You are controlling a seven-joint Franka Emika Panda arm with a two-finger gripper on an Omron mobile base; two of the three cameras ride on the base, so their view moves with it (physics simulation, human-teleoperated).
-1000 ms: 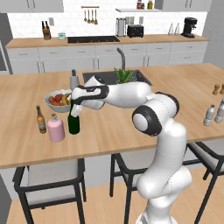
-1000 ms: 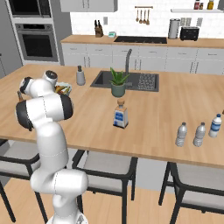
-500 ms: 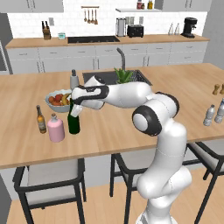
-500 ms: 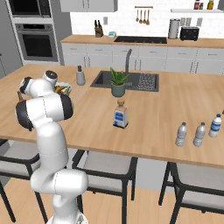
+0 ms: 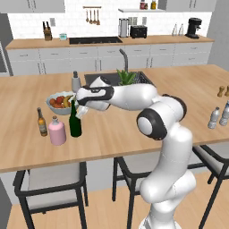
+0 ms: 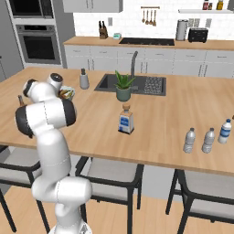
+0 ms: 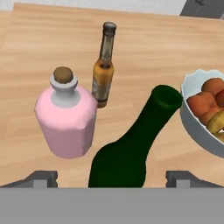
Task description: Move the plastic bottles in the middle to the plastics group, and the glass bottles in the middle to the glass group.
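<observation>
Your claw [image 7: 111, 175] is standing wide apart, having just released the green wine bottle [image 5: 75, 120] beside the pink flask [image 5: 57, 131] on the tabletop [image 5: 116, 134].

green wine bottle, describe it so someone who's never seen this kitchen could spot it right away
Look at the long wooden island counter, toward its left end near the fruit bowl. Three bottles stand together there, and the green wine bottle is the one nearest the bowl, right beside the robot's open gripper. It is the tallest and darkest, unlike the squat pink flask and the slim brown beer bottle.
</observation>
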